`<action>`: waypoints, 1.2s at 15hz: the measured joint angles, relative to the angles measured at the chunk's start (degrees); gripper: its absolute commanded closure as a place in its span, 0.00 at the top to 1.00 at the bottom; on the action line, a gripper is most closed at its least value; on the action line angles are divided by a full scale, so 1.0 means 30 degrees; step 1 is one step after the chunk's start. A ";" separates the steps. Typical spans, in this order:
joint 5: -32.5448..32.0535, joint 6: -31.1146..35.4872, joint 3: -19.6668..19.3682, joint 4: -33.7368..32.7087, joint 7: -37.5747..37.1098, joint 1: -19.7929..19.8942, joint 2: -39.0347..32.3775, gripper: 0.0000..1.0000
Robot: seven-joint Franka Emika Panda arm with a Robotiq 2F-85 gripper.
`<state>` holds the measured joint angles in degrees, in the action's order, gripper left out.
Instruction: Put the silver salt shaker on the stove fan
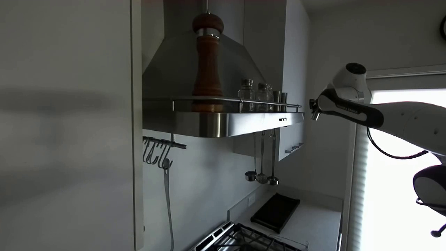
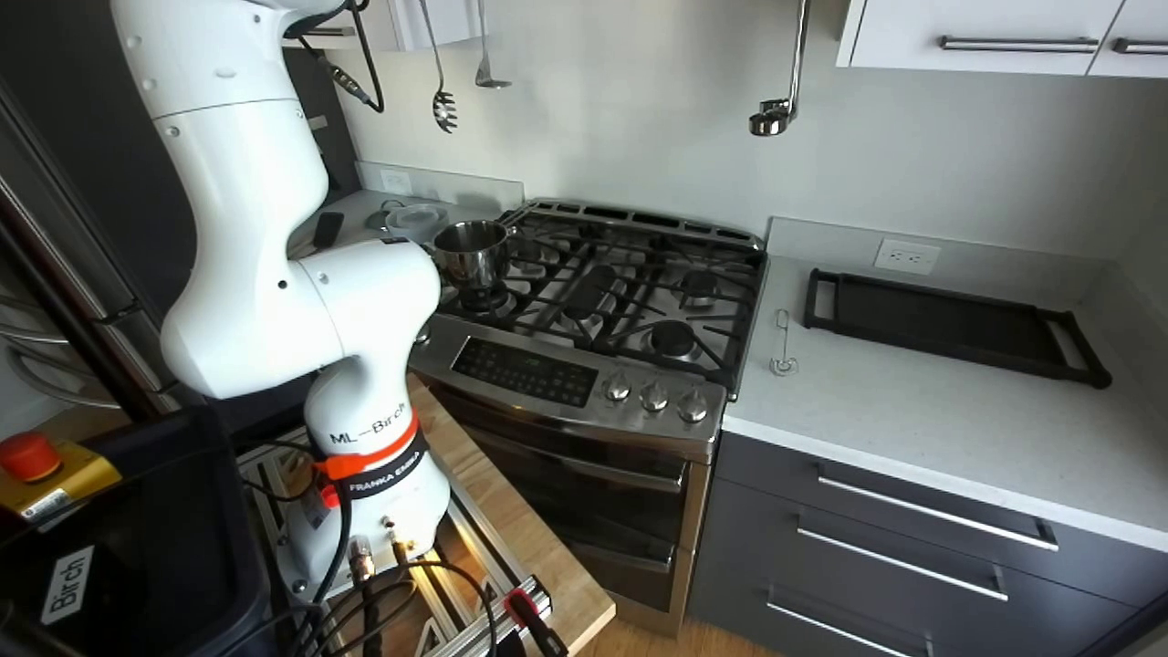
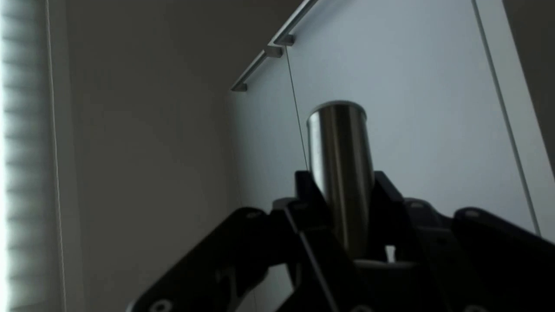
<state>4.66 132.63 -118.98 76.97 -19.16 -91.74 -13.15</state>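
Note:
The silver salt shaker [image 3: 340, 143], a smooth metal cylinder, stands up between the fingers of my gripper [image 3: 340, 184] in the wrist view. Both black fingers [image 3: 390, 195] press against its sides, and its lower part is partly hidden by them. The stove fan [image 1: 258, 124], a brushed-steel hood with a railed ledge, fills the middle of an exterior view. There my arm reaches in from the right, and its hand end is apart from the hood's right end in the picture. Most of the gripper is hidden behind the arm.
A wooden pepper mill [image 1: 208, 66], glass jars [image 1: 247, 92] and two slim metal cylinders [image 1: 280, 99] stand along the ledge behind the thin rail [image 1: 209, 99]. A white wall cabinet [image 1: 294, 69] is beyond the hood. Below are the cooktop [image 2: 630, 283] and a black tray.

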 measured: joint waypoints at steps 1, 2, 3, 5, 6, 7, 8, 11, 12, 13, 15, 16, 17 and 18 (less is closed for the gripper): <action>0.0217 -0.0057 -0.0142 -0.0292 0.0007 -0.0064 0.0000 0.11; 0.0487 -0.0181 -0.0298 -0.0598 0.0014 -0.0141 0.0002 0.11; 0.0775 -0.0410 -0.0440 -0.0902 0.0030 -0.0224 0.0005 0.11; 0.1347 -0.0934 -0.0612 -0.1570 0.0165 -0.0388 0.0032 0.11; 0.1568 -0.1155 -0.0649 -0.1900 0.0277 -0.0485 0.0046 0.11; 0.1723 -0.1354 -0.0659 -0.2237 0.0412 -0.0581 0.0054 0.11; 0.1790 -0.1496 -0.0658 -0.2566 0.0572 -0.0671 0.0052 0.11; 0.1844 -0.1582 -0.0613 -0.3363 0.1183 -0.0873 0.0062 0.11; 0.1844 -0.1583 -0.0567 -0.3587 0.1365 -0.0920 0.0091 0.11; 0.1844 -0.1583 -0.0490 -0.3754 0.1552 -0.0958 0.0134 0.11; 0.1844 -0.1583 -0.0211 -0.4037 0.1785 -0.1029 0.0280 0.11; 0.1844 -0.1583 0.0000 -0.4162 0.1876 -0.1064 0.0398 0.11; 0.1845 -0.1583 0.0229 -0.4268 0.1944 -0.1107 0.0536 0.11; 0.1845 -0.1583 0.0505 -0.4380 0.2024 -0.1140 0.0691 0.11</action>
<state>10.19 127.88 -117.47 63.83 -13.09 -95.16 -11.08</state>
